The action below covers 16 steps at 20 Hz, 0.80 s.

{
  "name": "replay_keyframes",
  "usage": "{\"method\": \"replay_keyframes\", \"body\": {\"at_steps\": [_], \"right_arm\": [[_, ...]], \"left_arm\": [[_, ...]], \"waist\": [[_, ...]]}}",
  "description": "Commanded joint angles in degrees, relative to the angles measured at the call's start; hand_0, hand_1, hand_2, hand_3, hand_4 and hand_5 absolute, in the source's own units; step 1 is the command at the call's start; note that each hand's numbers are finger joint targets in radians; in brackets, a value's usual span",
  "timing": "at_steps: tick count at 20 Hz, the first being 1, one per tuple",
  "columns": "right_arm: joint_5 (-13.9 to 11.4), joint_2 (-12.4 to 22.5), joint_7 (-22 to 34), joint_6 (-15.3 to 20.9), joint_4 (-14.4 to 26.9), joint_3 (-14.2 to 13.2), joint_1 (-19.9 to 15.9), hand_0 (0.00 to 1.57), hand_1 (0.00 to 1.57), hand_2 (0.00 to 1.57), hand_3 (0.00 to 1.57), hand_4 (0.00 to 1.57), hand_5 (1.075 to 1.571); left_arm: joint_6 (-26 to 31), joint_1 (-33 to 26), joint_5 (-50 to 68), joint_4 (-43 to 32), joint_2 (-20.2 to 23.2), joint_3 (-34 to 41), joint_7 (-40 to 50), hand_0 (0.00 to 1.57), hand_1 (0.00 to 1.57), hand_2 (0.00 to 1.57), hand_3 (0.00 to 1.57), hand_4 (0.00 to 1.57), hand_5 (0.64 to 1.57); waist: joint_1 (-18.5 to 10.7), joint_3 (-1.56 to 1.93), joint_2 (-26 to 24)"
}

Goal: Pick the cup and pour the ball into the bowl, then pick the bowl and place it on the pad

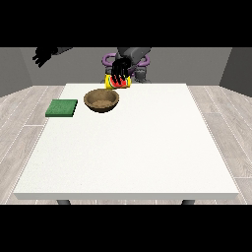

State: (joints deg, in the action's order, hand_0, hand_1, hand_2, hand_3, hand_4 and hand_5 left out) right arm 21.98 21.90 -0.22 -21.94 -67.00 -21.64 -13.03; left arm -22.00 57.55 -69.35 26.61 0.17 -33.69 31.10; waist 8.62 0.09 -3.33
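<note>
Gripping the tilted cup (118, 82) above the bowl (101, 100), fingers of the hand at the view's right (119, 70); other hand's (45, 54) fingers unclear.

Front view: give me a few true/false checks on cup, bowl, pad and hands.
1. The green pad lies at the view's left of the brown bowl. True.
2. The bowl sits on the pad. False: it rests on the white table, apart from the pad.
3. A robot hand is at the yellow and red cup, which is behind the bowl. True.
4. The robot hand at the view's left is touching the bowl. False: it is raised off to the left, away from the table's things.
5. The cup stands at the table's near edge. False: it is at the far edge, by the robot.
</note>
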Motion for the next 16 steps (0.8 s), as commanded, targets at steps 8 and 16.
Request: {"method": "replay_keyframes", "body": {"at_steps": [8, 16], "right_arm": [[-2.32, -0.22, -3.05, 0.82, 4.44, 0.94, -3.58, 0.00, 0.00, 0.00, 0.34, 0.69, 1.552], [-1.55, -0.31, -0.66, 2.51, 3.40, -0.49, 2.24, 0.00, 0.00, 0.00, 0.17, 0.71, 1.550]], "left_arm": [[20.90, 1.84, -5.55, 10.26, -0.17, -10.49, 4.74, 0.19, 0.19, 1.25, 1.57, 1.11, 1.569], [9.87, -6.82, 1.17, 18.77, 5.33, -0.93, 0.52, 0.75, 0.75, 1.57, 1.54, 1.11, 1.556]], "waist": [[0.44, -0.06, 0.84], [-4.45, -0.20, -5.45]]}}
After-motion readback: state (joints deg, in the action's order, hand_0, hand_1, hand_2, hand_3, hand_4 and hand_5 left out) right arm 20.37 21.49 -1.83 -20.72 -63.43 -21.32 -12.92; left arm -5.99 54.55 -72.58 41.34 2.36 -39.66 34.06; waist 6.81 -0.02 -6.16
